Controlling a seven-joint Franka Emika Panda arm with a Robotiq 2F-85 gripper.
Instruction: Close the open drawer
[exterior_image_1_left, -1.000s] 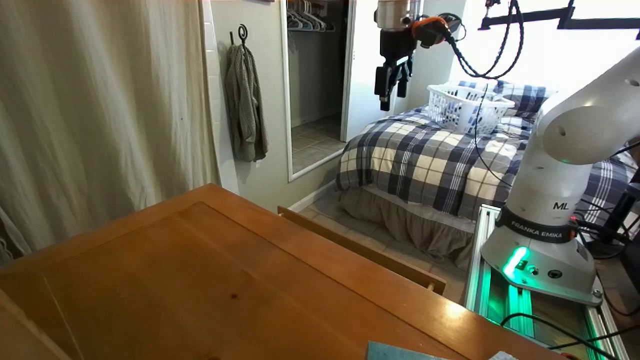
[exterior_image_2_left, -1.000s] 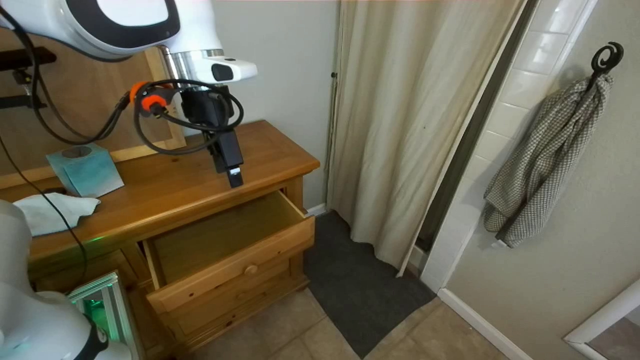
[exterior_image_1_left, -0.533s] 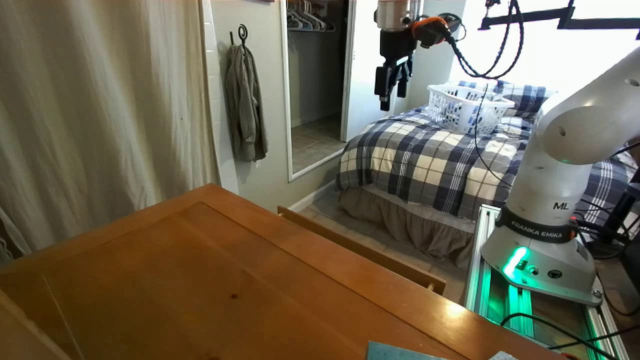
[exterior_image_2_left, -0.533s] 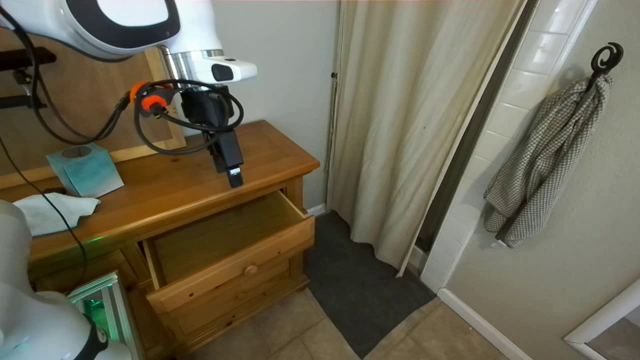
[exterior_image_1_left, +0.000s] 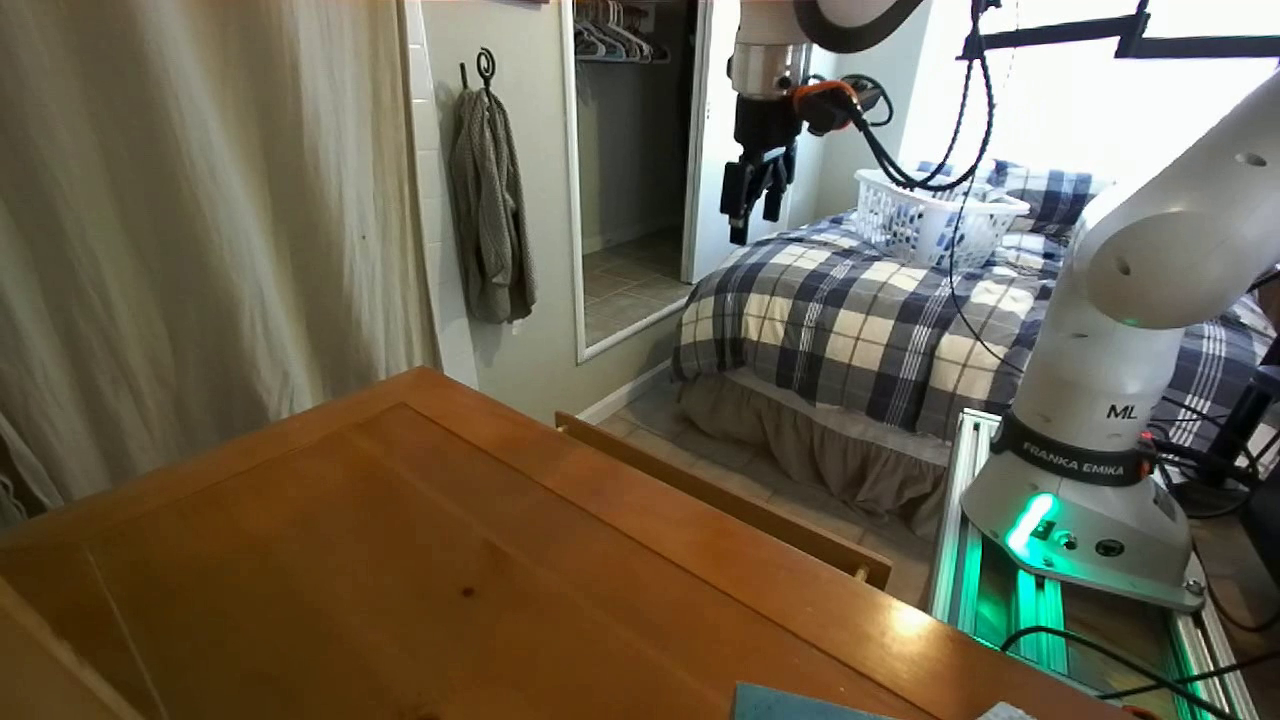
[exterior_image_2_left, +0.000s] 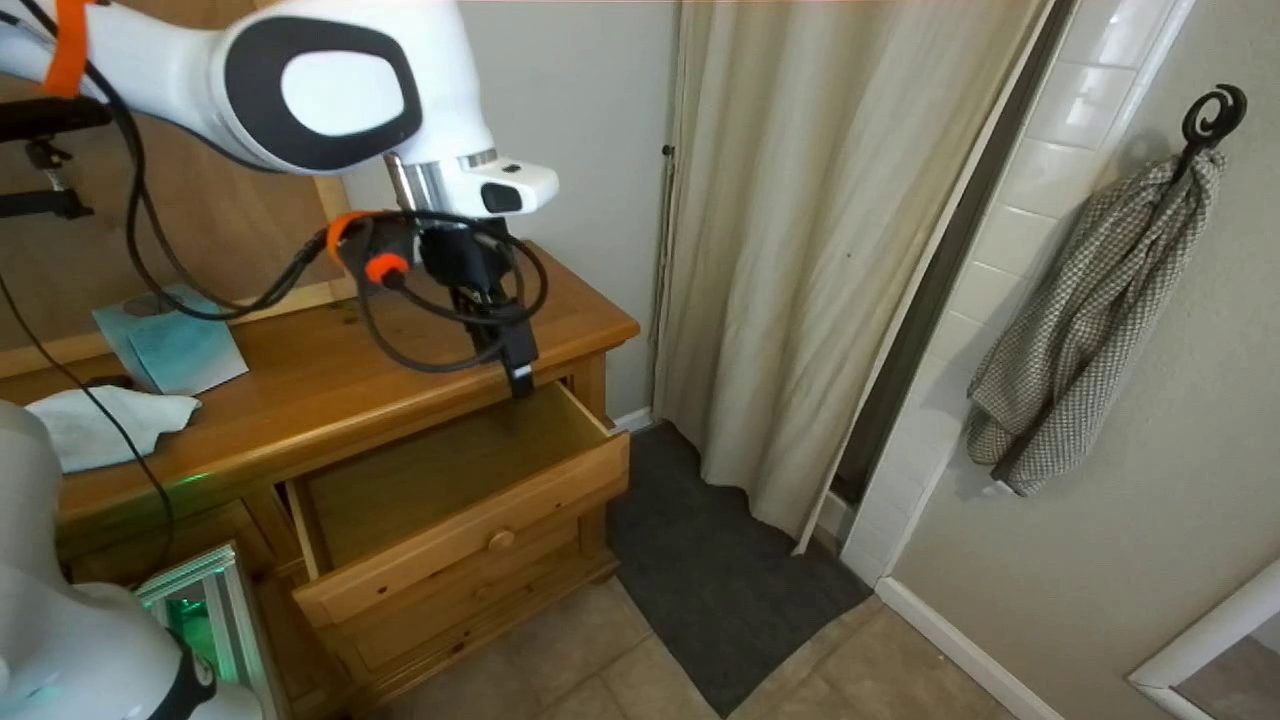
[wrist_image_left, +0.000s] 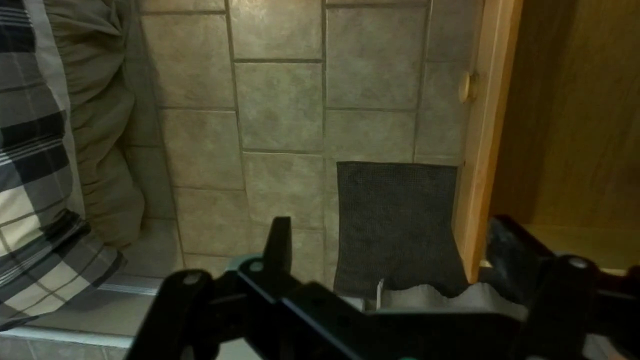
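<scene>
The drawer (exterior_image_2_left: 466, 535) stands pulled out from the orange-brown wooden dresser (exterior_image_2_left: 300, 375) in an exterior view, with a round knob on its front and nothing seen inside. Its upper edge (exterior_image_1_left: 720, 497) shows beyond the dresser top in an exterior view. In the wrist view the drawer front (wrist_image_left: 484, 145) stands at the right with its knob facing left. My gripper (wrist_image_left: 390, 222) is open, its fingers wide apart with nothing between them. One finger appears left of the drawer front, the other at its right. In both exterior views the gripper (exterior_image_1_left: 756, 226) hangs pointing down, above the drawer's level.
A teal tissue box (exterior_image_2_left: 180, 345) and a white cloth (exterior_image_2_left: 118, 425) lie on the dresser top. A dark mat (exterior_image_2_left: 720, 570) and a curtain (exterior_image_2_left: 830, 260) are beside the dresser. A bed (exterior_image_1_left: 850, 330) with a white basket (exterior_image_1_left: 930, 220) stands opposite. Cables loop around the wrist.
Over the last half second the arm has moved, the gripper going lower and left in an exterior view, rightward and slightly lower in an exterior view. The drawer has not moved.
</scene>
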